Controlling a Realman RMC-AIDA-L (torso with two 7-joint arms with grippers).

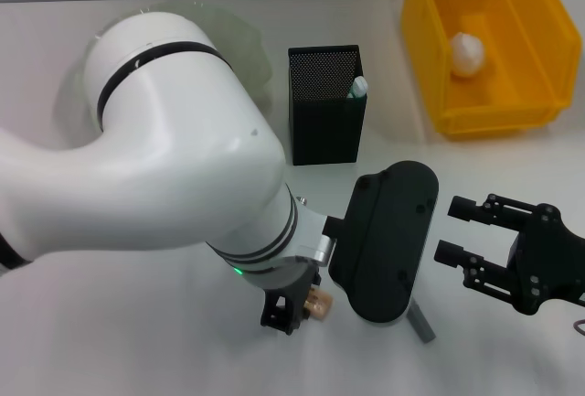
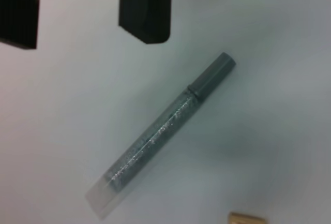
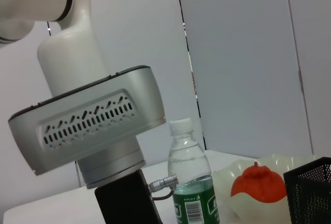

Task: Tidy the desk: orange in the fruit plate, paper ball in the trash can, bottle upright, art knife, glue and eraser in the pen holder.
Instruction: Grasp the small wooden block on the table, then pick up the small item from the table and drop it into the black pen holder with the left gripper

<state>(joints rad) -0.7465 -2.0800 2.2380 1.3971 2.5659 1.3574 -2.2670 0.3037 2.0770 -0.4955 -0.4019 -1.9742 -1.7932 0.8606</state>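
The left hand (image 1: pixel 291 309) hangs part open beside the slim grey pen-like art knife (image 2: pixel 165 136) near the tabletop's front edge; the small tan eraser (image 1: pixel 319 302) beside could be knocked away. The right hand (image 1: pixel 462 231) waits open.

One art knife (image 2: pixel 168 133), one eraser (image 1: pixel 319 302), one bottle (image 3: pixel 192 182), one orange (image 3: pixel 258 183).

Head view: high, looking down on the table (image 1: pixel 137 341), both arms below.
Left wrist view: close above the table, facing straight down beyond the left claw (image 2: pixel 83 12).
Right wrist view: low, level across the table.
Shared: art knife (image 2: pixel 165 131) in head and left wrist views; pen holder (image 1: pixel 326 103) in head and right wrist views.
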